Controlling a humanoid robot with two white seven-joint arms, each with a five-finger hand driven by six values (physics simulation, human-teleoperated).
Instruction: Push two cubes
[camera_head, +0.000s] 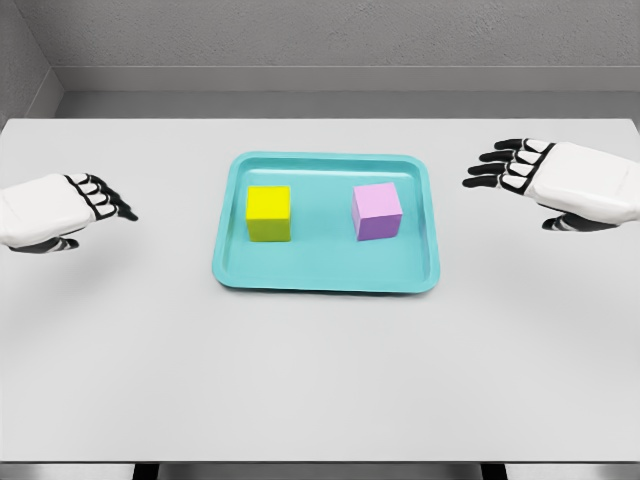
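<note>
At the far left of the head view, the left hand (55, 210) hangs over the white table (320, 380), its arm coming in from the left edge. Its 4 black-jointed fingers (105, 198) lie close together, extended and slightly bent, pointing toward the middle of the table; the thumb sits tucked under the palm. The hand holds nothing and stands well apart from the tray.

Next comes the turquoise tray (328, 280), a shallow rectangular one with rounded corners and a raised rim, resting flat on the table near its middle. Inside it, in the left half, sits the yellow cube (269, 213), upright and square to the tray's edges, clear of the rim on every side. In the right half sits the pink cube (377, 211), turned a little relative to the tray's edges, also clear of the rim. The 2 cubes stand apart from each other, with a bare strip of tray floor between them, at about the same depth.

At the far right, the right hand (570, 185) hovers over the table, its arm entering from the right edge. Its fingers (495, 170) are stretched out and slightly fanned, pointing left toward the tray, with the thumb lower and set apart. It grasps nothing and is separated from the tray's right rim by bare table.
</note>
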